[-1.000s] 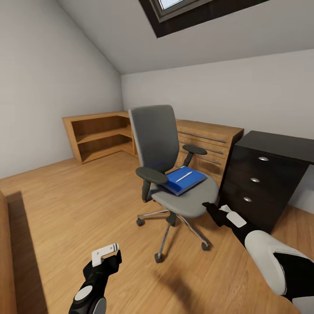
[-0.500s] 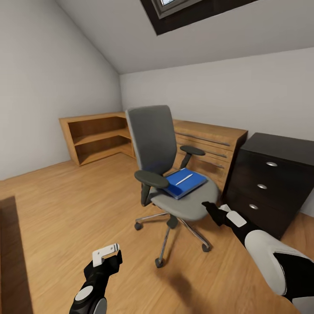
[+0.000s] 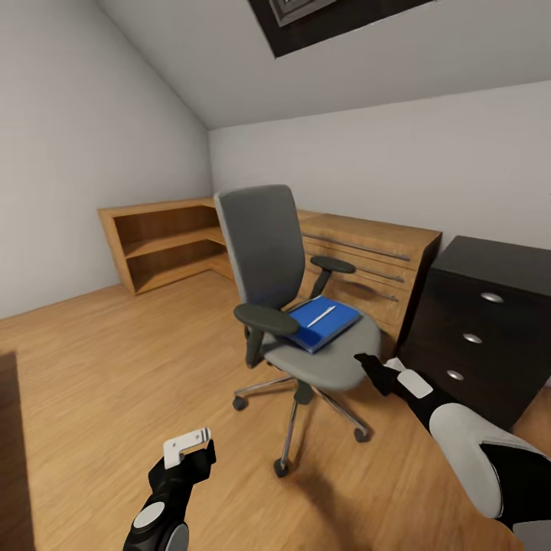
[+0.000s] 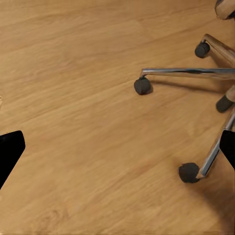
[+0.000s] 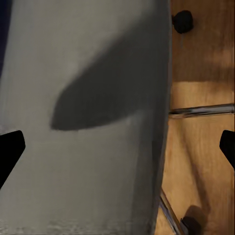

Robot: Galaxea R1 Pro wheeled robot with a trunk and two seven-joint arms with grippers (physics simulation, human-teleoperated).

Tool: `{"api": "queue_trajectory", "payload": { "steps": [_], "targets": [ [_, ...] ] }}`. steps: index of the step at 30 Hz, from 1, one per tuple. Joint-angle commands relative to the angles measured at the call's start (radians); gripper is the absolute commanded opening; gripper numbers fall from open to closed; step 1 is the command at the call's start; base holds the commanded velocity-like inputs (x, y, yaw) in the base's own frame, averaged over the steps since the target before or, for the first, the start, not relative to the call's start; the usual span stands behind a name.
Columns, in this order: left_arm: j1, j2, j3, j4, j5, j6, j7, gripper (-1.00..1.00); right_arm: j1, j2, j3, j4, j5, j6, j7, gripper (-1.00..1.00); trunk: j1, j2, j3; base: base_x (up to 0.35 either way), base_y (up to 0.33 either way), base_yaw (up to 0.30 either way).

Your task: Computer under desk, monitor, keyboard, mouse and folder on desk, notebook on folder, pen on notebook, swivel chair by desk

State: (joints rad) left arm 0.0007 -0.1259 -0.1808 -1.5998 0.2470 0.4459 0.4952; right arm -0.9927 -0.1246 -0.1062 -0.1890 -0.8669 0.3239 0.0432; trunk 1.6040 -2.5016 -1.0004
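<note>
Blue folder w/ pen on top lies on chair seat. Right gripper at seat's front edge, fingers spread, nothing held. Left gripper low over floor, also spread wide.

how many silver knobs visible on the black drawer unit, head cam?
3, in one column down the drawer fronts: top knob, middle knob, bottom knob. The unit's right side runs out of frame, so more may be hidden.

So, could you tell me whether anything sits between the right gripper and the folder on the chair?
Nothing visible does. The right gripper is at the seat's front edge, with bare grey seat between it and the folder. A pen lies on the folder.
</note>
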Motion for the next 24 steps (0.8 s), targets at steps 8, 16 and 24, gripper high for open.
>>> {"api": "queue_trajectory", "payload": {
  "steps": [8,16,24],
  "targets": [
    [0.000,0.000,-0.002,-0.002,0.010,0.002,0.008,1.00,0.000,0.000,0.005,0.034,0.009,0.004,0.000,1.00,0.000,0.000,-0.001,-0.235,0.000,0.000],
    [0.000,0.000,0.000,-0.002,0.009,0.002,0.008,1.00,0.000,0.005,0.006,0.034,0.008,0.004,0.001,1.00,0.000,0.000,-0.001,-0.017,0.000,0.086],
    [0.000,0.000,-0.001,0.000,0.011,0.002,0.008,1.00,0.000,0.004,0.006,0.034,0.008,0.008,0.001,1.00,0.000,0.000,-0.001,-0.077,0.018,0.082]
  ]
}}
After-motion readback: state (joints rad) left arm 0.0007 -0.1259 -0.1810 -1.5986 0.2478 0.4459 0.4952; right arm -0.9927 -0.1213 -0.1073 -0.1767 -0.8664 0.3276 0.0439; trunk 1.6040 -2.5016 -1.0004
